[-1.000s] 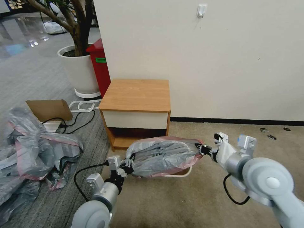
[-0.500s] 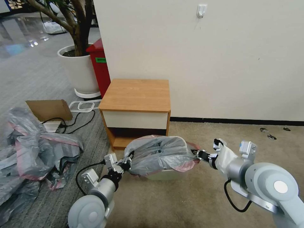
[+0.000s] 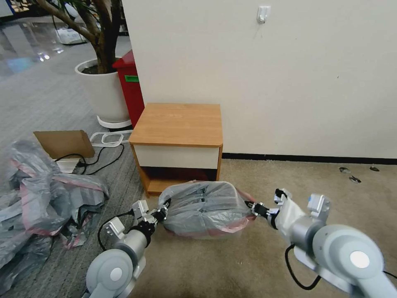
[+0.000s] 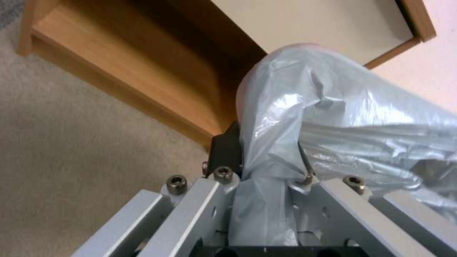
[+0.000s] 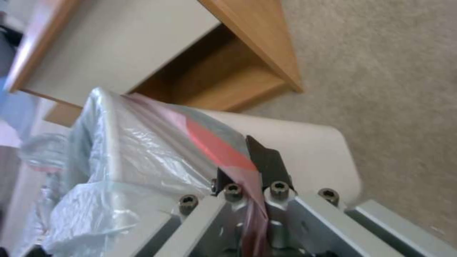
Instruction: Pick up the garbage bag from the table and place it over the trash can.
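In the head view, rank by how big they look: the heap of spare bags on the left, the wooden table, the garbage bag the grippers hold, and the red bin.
1. Heap of bags, cut off by the frame and nearer the camera, so unsure.
2. Table.
3. Garbage bag.
4. Red bin, partly hidden and farther off.

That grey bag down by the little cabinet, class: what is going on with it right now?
The robot is stretching the garbage bag over the trash can, on the carpet in front of the table. The left pincer is shut on one end of the bag and the right pincer on its pink rim at the other end. The bag is draped over the can's top, with both pincers low at its sides.
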Controlling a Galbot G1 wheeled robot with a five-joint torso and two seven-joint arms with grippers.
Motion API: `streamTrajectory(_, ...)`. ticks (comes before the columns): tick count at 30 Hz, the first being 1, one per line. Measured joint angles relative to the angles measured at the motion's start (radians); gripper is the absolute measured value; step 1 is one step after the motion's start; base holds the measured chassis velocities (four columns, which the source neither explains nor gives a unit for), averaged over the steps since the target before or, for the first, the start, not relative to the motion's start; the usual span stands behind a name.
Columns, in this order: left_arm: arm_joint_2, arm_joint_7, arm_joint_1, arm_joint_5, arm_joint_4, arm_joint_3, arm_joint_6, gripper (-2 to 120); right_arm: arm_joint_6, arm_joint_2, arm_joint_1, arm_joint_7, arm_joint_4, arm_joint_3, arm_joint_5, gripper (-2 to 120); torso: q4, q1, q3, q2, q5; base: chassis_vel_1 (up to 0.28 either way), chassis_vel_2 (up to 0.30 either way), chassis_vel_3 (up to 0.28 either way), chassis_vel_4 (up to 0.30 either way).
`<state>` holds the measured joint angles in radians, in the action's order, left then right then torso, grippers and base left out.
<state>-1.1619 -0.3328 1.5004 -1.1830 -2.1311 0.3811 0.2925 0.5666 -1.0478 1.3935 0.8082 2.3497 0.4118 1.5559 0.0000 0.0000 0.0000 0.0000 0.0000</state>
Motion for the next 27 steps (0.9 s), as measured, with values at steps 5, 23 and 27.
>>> streamTrajectory(5,0.007,-0.001,-0.003,0.000,0.000,0.013,-0.002,7,-0.055,-0.056,0.048,-0.034,0.057,0.025,-0.031,22,0.0001,0.000,0.000,0.000,-0.0002,0.000,0.000,0.000,0.000)
streamTrajectory(23,0.004,-0.014,0.004,-0.033,-0.009,0.030,-0.006,7,-0.403,-0.320,0.178,-0.522,-0.037,-0.016,-0.438,87,0.0001,0.000,0.000,0.000,-0.0001,0.000,0.000,0.000,0.000)
streamTrajectory(27,0.008,-0.018,0.003,-0.046,-0.012,0.034,-0.007,7,-0.402,-0.346,0.181,-0.541,-0.042,-0.031,-0.473,98,0.0001,0.000,0.000,0.000,-0.0001,0.000,0.000,0.000,0.000)
